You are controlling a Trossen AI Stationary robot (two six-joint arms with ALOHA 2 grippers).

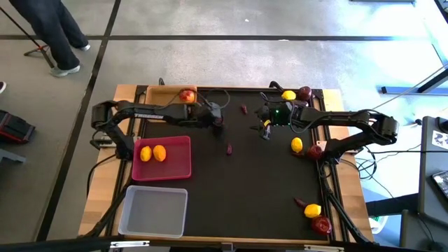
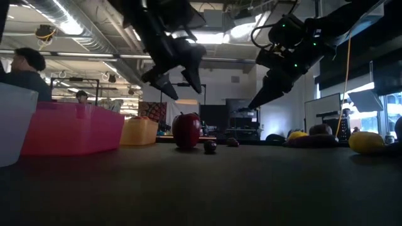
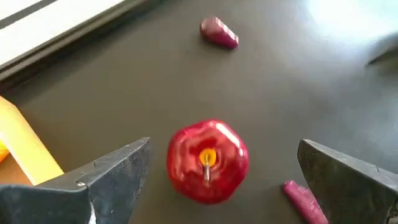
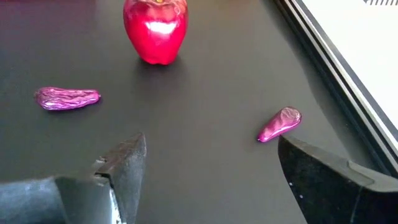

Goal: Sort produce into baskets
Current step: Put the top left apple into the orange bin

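- Apple [image 3: 208, 161] stands upright, stem up, on the mat just beside the tan tray [image 1: 162, 94]; another apple [image 1: 186, 95] already lies in that tray.
- Left gripper [image 1: 216, 123] hangs right over it, fingers spread wide and holding nothing; in the left wrist view the apple sits between them, so this arm is the nearer and, I judge, need only drop straight down.
- Roots [image 4: 67, 98] [image 4: 280, 124] lie ahead of the right gripper [image 1: 266, 130], also wide and bare, long axes slanting across its gap.
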